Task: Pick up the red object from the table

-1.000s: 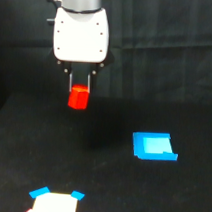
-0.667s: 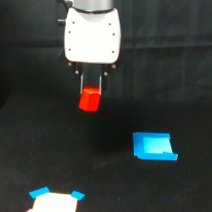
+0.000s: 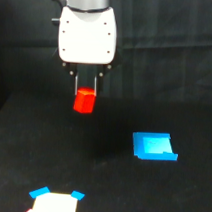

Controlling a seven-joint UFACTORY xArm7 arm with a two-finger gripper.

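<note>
- Check the gripper (image 3: 86,88) first. Its two thin fingers (image 3: 76,85) hang straight down from the white housing (image 3: 87,33), and they are closed to a narrow gap with the red object (image 3: 84,100) pinched between them.
- Note where the grasp sits. The fingers meet the upper part of the red object, so most of the block hangs below the fingertips. This leaves the lower faces exposed and gives you a clear sight of the load.
- Locate the red object relative to the table (image 3: 105,194). It appears to be held clear of the dark surface, with no contact visible beneath it. Treat this as a judgement, since a single view against a black background gives little depth.
- Observe that the block hangs roughly upright, with perhaps a slight tilt. A vertical, top-down grip holds a small prism this way because the jaws close on opposite side faces.
- Disregard the blue piece (image 3: 153,146) toward the exterior view's right. It lies flat on the table, well apart from the gripper, and plays no part in the task.
- Disregard also the white piece with blue corners (image 3: 55,202) at the lower edge of the view.
- Judge the task as essentially achieved: the object is gripped and apparently off the table.
- Watch for slip. The contact area is small, so any jolt could let the block rotate or drop.
</note>
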